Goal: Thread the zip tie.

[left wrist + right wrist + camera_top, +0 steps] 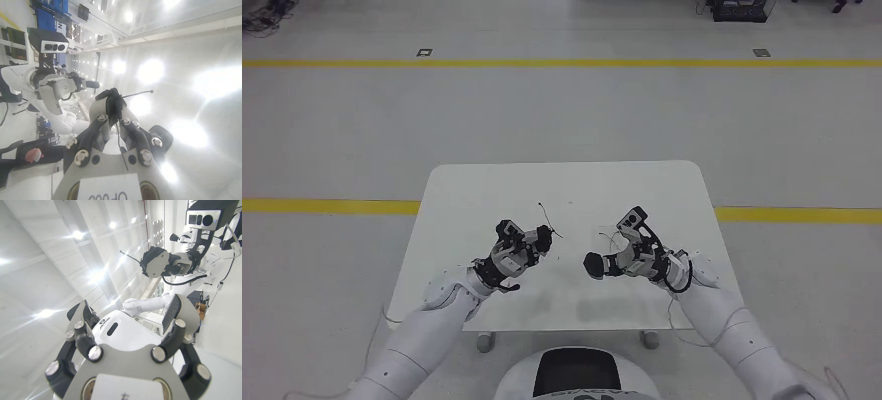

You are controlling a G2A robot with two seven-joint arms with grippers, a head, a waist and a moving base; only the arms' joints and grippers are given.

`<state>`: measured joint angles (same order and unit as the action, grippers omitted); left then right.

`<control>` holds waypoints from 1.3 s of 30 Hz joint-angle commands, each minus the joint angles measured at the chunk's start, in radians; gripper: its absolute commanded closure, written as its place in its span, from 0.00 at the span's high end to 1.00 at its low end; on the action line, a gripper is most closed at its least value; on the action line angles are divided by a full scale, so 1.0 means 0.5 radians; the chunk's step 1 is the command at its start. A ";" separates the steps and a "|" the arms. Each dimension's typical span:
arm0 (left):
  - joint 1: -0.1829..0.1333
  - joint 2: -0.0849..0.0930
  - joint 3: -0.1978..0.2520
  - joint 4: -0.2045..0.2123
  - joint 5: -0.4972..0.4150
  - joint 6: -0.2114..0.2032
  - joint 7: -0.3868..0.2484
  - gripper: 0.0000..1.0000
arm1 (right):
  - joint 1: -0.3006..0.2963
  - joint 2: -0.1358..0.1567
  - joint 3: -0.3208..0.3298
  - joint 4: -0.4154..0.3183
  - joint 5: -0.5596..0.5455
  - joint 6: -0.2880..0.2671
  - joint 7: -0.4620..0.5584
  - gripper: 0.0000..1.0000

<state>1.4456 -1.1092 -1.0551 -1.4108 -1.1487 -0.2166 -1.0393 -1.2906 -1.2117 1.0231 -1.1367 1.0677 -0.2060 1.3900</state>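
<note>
Left pincer (113, 100) was clenched on the zip tie (138, 93), up above the counter (572, 185); right pincer (130, 313) gaped, released. That strap looked light, whippy, slick: best pinched close to its end.

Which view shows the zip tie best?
Left wrist view: the zip tie is close, clamped in the left gripper. Top view shows a thin line; right wrist view shows it farther off.
</note>
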 commanded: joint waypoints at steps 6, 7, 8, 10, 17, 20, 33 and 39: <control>0.000 0.000 0.000 0.000 0.000 0.000 0.000 0.00 | 0.000 0.000 0.000 0.000 0.000 0.000 0.000 1.00; 0.000 0.000 0.000 0.000 0.000 0.000 0.000 0.00 | 0.000 0.000 0.000 0.000 0.000 0.000 0.000 1.00; 0.000 0.000 0.000 0.000 0.000 0.000 0.000 0.00 | 0.000 0.000 0.000 0.000 0.000 0.000 0.000 1.00; 0.000 -0.003 0.000 -0.038 -0.006 0.011 0.047 0.00 | 0.000 0.000 0.000 0.000 0.000 0.000 0.000 1.00; 0.027 0.000 -0.046 -0.144 -0.056 0.063 0.059 0.00 | 0.000 0.000 0.000 0.000 0.000 0.000 0.000 1.00; 0.045 0.002 -0.064 -0.189 -0.059 0.081 0.069 0.00 | 0.000 0.000 0.000 0.000 0.000 0.000 0.000 1.00; 0.102 0.005 -0.127 -0.270 -0.113 0.125 0.034 0.00 | 0.000 0.000 0.000 0.000 0.000 0.000 0.000 1.00; 0.108 0.003 -0.129 -0.248 -0.129 0.142 0.007 0.00 | 0.000 0.000 0.000 0.000 0.000 0.000 0.000 1.00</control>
<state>1.4999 -1.1078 -1.1200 -1.5348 -1.2132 -0.1454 -1.0361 -1.2907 -1.2117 1.0232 -1.1367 1.0675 -0.2061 1.3900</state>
